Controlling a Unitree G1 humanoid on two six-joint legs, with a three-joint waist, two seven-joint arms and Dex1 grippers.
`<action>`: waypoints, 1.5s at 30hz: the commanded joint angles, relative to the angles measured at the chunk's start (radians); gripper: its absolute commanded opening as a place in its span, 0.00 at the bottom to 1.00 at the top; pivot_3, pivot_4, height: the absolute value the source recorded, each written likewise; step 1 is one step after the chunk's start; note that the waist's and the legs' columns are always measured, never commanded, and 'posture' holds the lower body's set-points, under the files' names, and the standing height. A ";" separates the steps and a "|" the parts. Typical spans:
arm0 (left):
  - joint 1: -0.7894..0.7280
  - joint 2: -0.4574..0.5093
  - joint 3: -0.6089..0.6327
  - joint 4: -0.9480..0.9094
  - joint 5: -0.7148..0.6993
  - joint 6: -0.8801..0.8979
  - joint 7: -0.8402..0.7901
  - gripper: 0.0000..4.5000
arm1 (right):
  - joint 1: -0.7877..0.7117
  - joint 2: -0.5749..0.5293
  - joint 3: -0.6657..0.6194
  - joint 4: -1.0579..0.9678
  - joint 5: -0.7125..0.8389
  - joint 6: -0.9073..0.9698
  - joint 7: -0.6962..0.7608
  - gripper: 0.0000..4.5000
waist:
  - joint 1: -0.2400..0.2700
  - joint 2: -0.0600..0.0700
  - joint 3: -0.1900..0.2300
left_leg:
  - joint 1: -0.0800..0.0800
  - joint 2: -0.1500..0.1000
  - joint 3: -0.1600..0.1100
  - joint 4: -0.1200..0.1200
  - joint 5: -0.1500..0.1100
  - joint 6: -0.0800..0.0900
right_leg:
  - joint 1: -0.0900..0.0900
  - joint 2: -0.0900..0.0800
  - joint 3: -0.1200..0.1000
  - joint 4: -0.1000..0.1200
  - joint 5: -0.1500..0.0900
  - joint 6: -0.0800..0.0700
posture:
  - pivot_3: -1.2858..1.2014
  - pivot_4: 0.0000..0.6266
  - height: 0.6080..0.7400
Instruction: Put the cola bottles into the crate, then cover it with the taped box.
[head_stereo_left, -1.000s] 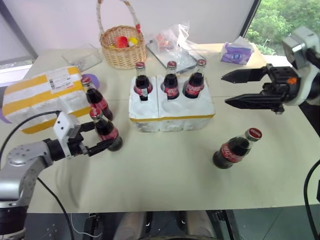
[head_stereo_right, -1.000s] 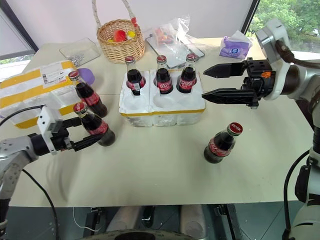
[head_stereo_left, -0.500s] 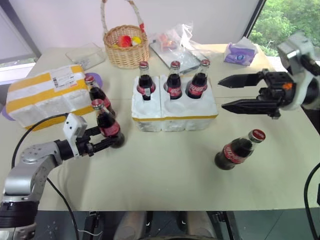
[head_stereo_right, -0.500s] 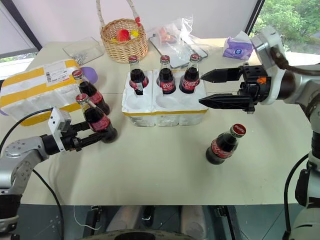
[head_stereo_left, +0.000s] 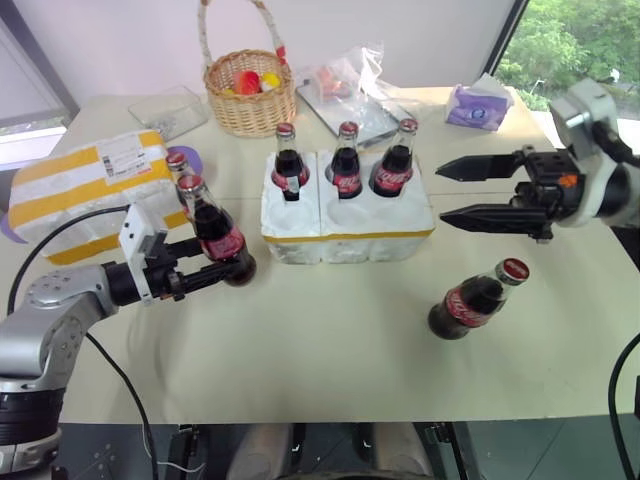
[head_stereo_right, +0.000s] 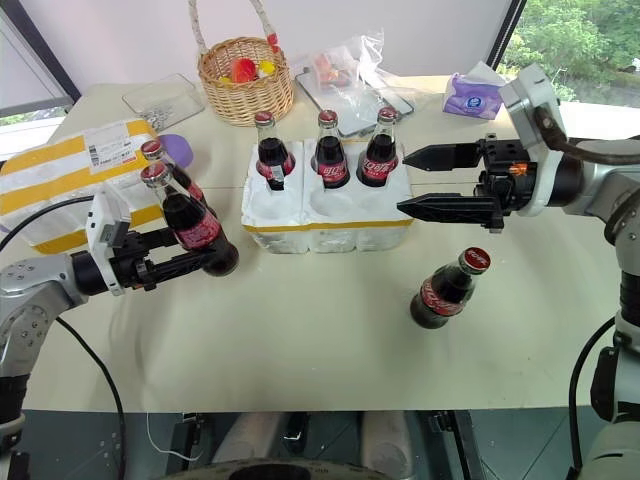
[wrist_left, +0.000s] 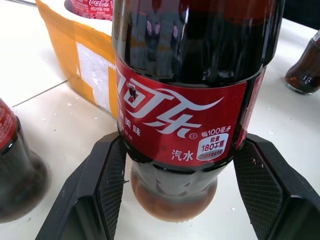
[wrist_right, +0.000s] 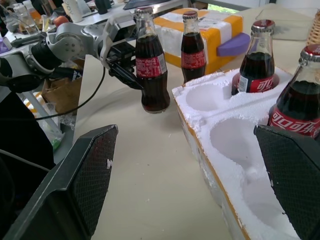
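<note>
Left hand (head_stereo_left: 213, 272) clamped on the lower body of a cola bottle (head_stereo_left: 218, 236), just left of the crate (head_stereo_left: 346, 222); bottle tilted slightly, base apparently clear of the worktop (head_stereo_left: 330, 350), black fingers (wrist_left: 107, 185) pressed against the glass on both sides below the red label. Second loose bottle (head_stereo_right: 168, 172) upright directly behind the held one, farther left of the crate, touching or nearly touching the taped box (head_stereo_left: 85, 190). Taped box well left of the crate, lying flat, yellow bands across it, white label on top.

Crate at the middle of the worktop, yellow strip along its near rim. Three bottles (head_stereo_left: 346, 160) standing in the crate's far row of holes; near row of three holes bare white foam. Sixth bottle (head_stereo_left: 474, 299) standing upright on the worktop, near and to the right of the crate, red cap pointing up.

Right hand (head_stereo_left: 455, 191) spread wide, holding nothing, hovering just right of the crate's right end above the worktop, fingers pointing toward the crate.

Behind the crate: wicker basket (head_stereo_left: 250, 95) with coloured items inside, clear plastic bag (head_stereo_left: 345, 80), purple tissue pack (head_stereo_left: 475, 105) off to the far right.
</note>
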 joint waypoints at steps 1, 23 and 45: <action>0.012 0.027 0.074 -0.077 -0.049 0.001 -0.010 0.58 | 0.002 0.000 -0.036 -0.036 0.022 -0.016 -0.006 1.00 | -0.001 0.000 0.000 | 0.000 0.000 0.000 0.000 0.000 0.000 | 0.000 0.000 0.000 0.000 0.000 0.000 | 0.52 0.24 1.00; -0.520 0.007 -0.106 -0.010 -0.165 0.167 0.022 0.58 | 0.036 0.026 -0.078 -0.070 0.039 -0.003 -0.100 1.00 | 0.001 -0.003 0.002 | 0.000 0.000 0.000 0.002 0.000 0.000 | 0.001 0.001 0.000 0.001 0.001 0.001 | 0.52 0.24 1.00; -0.811 -0.383 -0.443 0.470 0.276 -0.155 -0.060 0.58 | 0.152 0.036 -0.193 -0.176 0.115 0.025 -0.304 1.00 | 0.002 -0.006 0.004 | 0.000 -0.001 0.002 0.004 0.000 0.001 | 0.001 0.000 0.000 0.002 0.002 0.003 | 0.52 0.24 1.00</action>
